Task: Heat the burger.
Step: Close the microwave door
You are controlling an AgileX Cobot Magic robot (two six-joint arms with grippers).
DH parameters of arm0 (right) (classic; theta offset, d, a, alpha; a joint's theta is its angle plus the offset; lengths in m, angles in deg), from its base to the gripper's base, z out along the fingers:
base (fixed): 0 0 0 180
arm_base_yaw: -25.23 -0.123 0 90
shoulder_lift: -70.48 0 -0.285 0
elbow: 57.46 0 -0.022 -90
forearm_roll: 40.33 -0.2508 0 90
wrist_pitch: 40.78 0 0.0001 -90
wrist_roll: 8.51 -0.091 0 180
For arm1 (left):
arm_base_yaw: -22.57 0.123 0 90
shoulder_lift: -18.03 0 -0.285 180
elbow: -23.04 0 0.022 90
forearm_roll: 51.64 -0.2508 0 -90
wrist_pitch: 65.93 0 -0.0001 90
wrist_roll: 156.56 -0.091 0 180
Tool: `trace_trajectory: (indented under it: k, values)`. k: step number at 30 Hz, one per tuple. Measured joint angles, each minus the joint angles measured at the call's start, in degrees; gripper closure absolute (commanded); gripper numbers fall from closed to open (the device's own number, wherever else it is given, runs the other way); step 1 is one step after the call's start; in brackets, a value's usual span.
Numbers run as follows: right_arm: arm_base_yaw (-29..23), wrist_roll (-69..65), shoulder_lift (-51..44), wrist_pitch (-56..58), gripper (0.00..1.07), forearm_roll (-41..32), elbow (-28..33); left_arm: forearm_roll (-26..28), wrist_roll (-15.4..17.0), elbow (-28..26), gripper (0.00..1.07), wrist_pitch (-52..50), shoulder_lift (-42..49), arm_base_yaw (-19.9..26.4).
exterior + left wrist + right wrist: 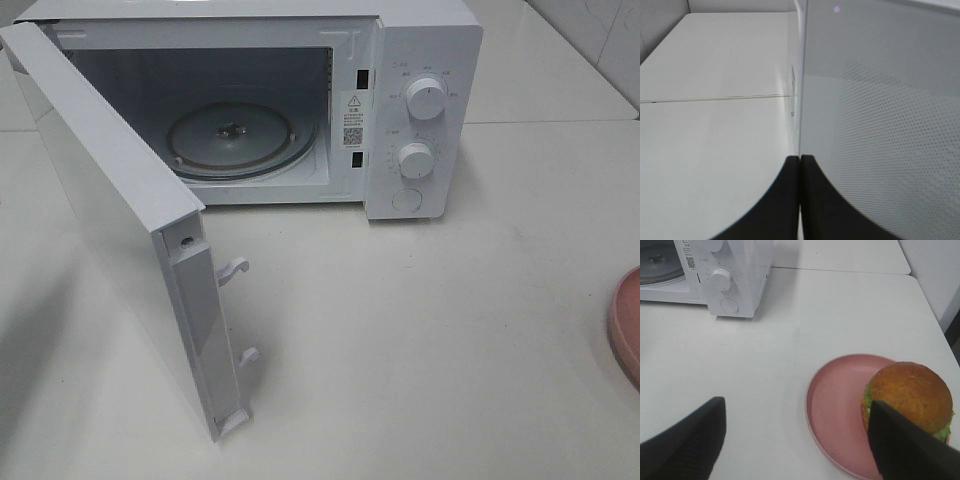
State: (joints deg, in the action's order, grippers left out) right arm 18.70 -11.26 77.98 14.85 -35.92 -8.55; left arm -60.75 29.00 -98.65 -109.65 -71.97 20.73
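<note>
Burger (912, 395) on plate (835, 415), right of microwave (420, 110); door (120, 230) swung left.

White table (480, 330), tiled wall (600, 30)

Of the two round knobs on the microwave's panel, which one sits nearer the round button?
The lower knob, directly above the button; the upper knob sits higher.

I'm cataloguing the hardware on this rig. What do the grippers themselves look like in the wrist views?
Only fingertips show. The left gripper has two matte black fingers with curved outer edges. The right gripper has two matte black, wedge-shaped fingers. No cables, markings or arm links are visible.
</note>
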Motion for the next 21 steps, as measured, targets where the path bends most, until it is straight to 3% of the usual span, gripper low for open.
trace_trajectory:
  k: [3,5,10,21]
  values:
    - [0.00,0.00,0.00,0.00,0.31,0.00,0.00,-1.32,0.74,-0.46,1.07,0.00,-0.63,0.00]
    - [0.00,0.00,0.00,-0.11,0.31,0.00,0.00,-7.73,4.53,-2.41,1.07,0.00,-3.27,0.00]
    - [0.00,0.00,0.00,-0.11,0.31,0.00,0.00,-9.97,7.33,-3.90,1.07,-0.06,-4.98,-0.23]
    - [0.00,0.00,0.00,0.00,0.31,0.00,0.00,-9.00,8.02,-6.13,1.07,-0.06,-10.37,-6.25]
